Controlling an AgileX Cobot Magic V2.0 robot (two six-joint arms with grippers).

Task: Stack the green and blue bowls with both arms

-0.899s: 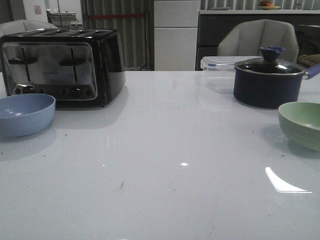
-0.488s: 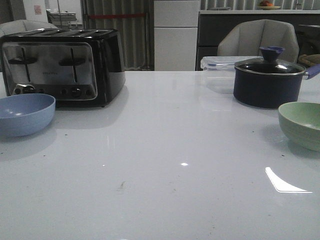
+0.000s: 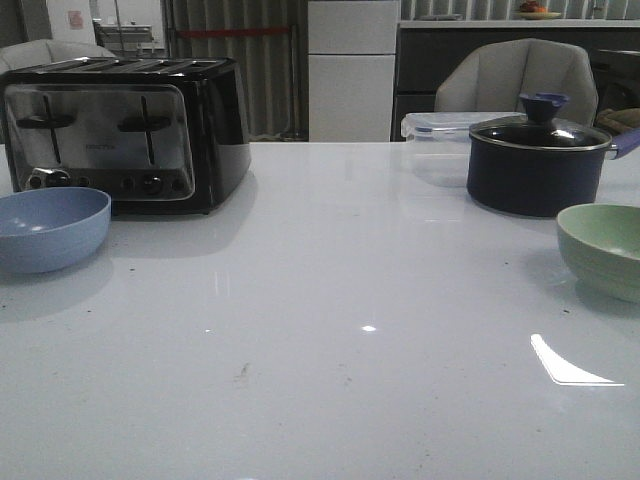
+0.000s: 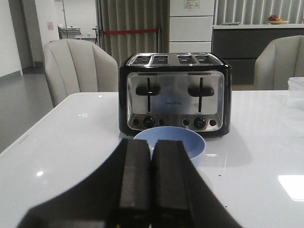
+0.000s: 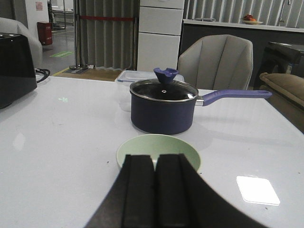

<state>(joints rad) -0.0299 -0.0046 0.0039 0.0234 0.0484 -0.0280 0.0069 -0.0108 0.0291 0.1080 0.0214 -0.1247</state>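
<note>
On the table (image 3: 330,300) — one blue bowl (image 3: 50,228), one green bowl (image 3: 603,248), well apart

Kitchen-dining showroom, toaster (image 3: 125,133), saucepan (image 3: 540,160), upholstered chairs (image 3: 515,78)

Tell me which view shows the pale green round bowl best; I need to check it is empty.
The right wrist view: the pale green round bowl lies just beyond the shut right gripper, its near rim hidden, its visible inside bare. The front view cuts it off at the edge. The left wrist view misses it.
</note>
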